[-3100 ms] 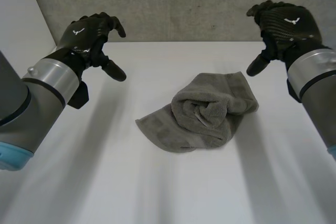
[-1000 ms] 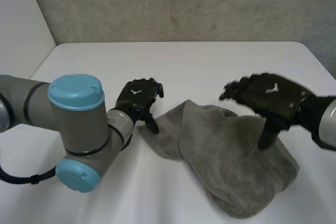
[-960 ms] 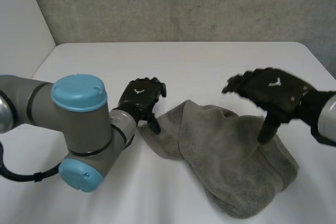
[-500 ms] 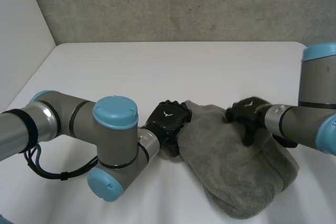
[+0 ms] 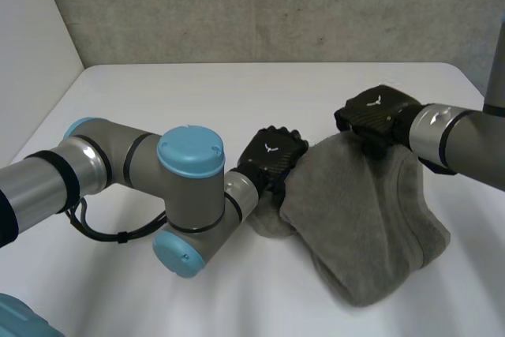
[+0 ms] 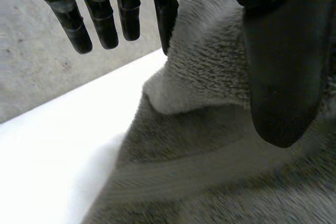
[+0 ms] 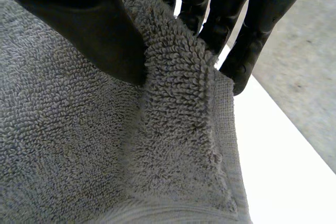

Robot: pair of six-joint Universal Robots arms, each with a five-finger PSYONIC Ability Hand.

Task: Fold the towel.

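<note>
Towel: grey terry cloth, crumpled, lying on the white worktop right of centre, with its far edge gathered up at the two hands. Left hand: at the left end of that edge, wide open against a raised fold, not gripping it. Right hand: at the right end, with the hemmed edge pinched between thumb and fingers. Grey wall behind the worktop.

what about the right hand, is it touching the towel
Touching. The right wrist view shows the right hand pinching a raised fold of the towel between its thumb and fingers.
</note>
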